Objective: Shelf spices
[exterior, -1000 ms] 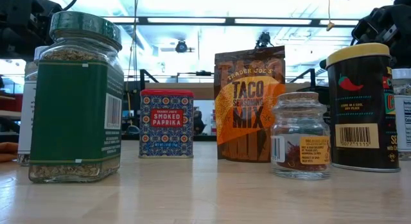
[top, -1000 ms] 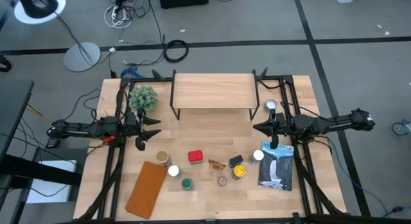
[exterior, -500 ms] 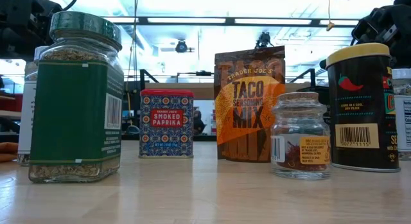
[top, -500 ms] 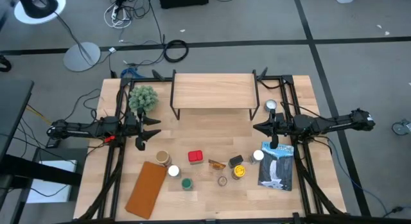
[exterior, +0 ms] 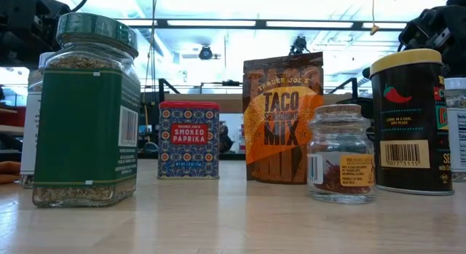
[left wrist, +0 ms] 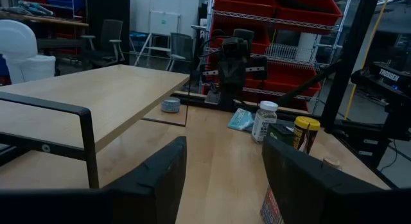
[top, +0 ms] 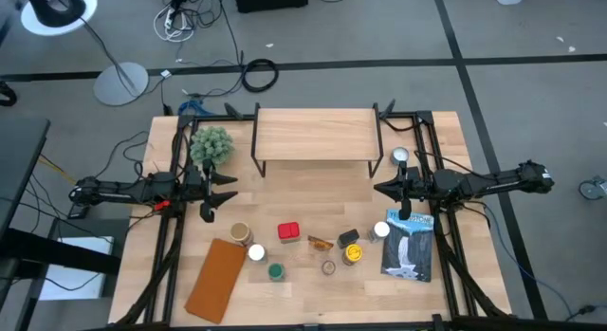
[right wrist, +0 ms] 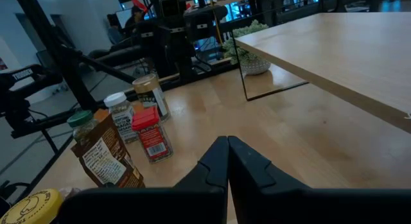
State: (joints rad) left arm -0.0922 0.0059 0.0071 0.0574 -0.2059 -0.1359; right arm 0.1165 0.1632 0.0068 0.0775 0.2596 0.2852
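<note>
The spices stand in a loose row on the table's near half. They include a tan-lidded jar (top: 240, 232), a red tin (top: 288, 231) (exterior: 188, 140), an amber packet (top: 321, 243) (exterior: 282, 119), a green-lidded jar (top: 275, 271) (exterior: 87, 112), a yellow-lidded can (top: 352, 254) (exterior: 409, 123), a small glass jar (exterior: 340, 153) and a white-lidded jar (top: 380, 229). The shelf (top: 313, 134) stands on its black legs at the far middle, with nothing on it. My left gripper (top: 223, 191) (left wrist: 225, 179) hovers open at the left. My right gripper (top: 384, 188) (right wrist: 228, 166) hovers shut at the right. Both point toward the table's middle.
A blue-and-white flat packet (top: 408, 246) lies under the right arm. A silver round tin (top: 400, 156) sits by the shelf's right leg. A potted green plant (top: 211, 146) stands left of the shelf, and a brown pad (top: 217, 279) lies at the near left. Bare wood stretches between shelf and spices.
</note>
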